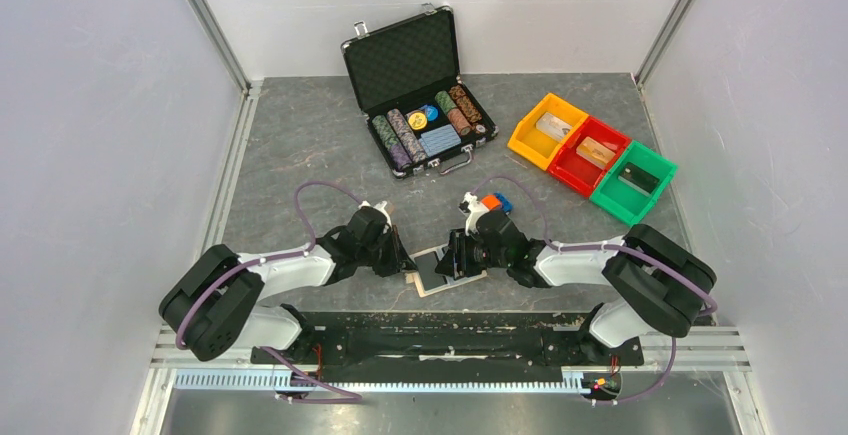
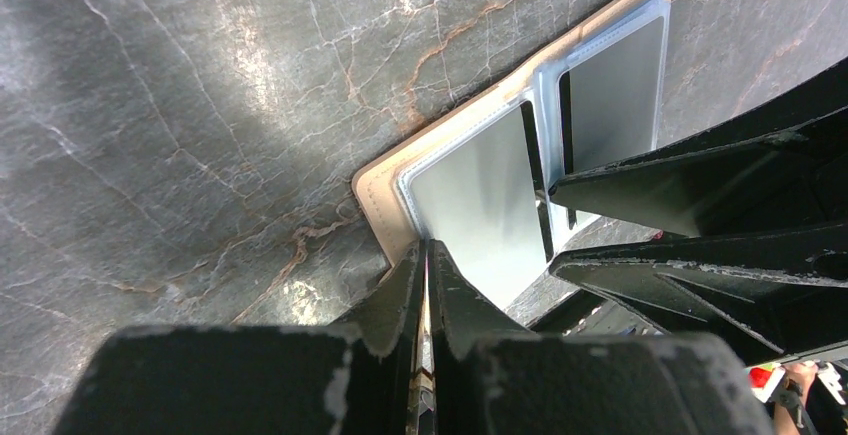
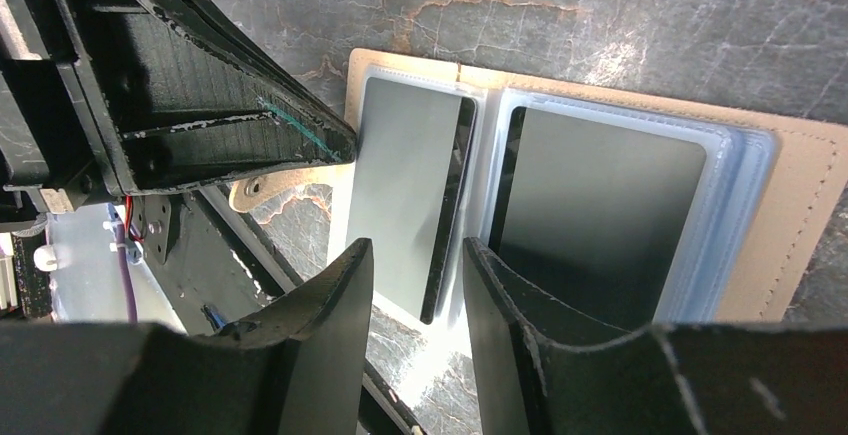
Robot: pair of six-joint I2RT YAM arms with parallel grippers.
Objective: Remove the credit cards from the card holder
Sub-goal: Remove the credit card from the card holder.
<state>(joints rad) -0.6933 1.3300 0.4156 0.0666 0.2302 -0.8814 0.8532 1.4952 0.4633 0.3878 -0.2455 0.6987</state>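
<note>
The tan card holder [image 1: 447,273] lies open at the table's near edge between my two grippers. In the right wrist view its pale blue sleeves [image 3: 745,185] show two grey-teal credit cards. The left card [image 3: 405,185] lies within the holder's edges, and the right card [image 3: 600,215] sits in its sleeve. My left gripper [image 2: 428,253] is shut on the holder's tan edge [image 2: 385,205], beside the snap tab [image 3: 268,185]. My right gripper [image 3: 418,265] is open, its fingertips either side of the left card's near corner. Both cards also show in the left wrist view [image 2: 480,205].
A large black chip case [image 1: 415,95] stands open at the back. Yellow [image 1: 545,130], red [image 1: 590,155] and green [image 1: 632,183] bins sit at the back right. The black mounting rail [image 1: 440,335] runs just below the holder. Grey walls enclose the sides.
</note>
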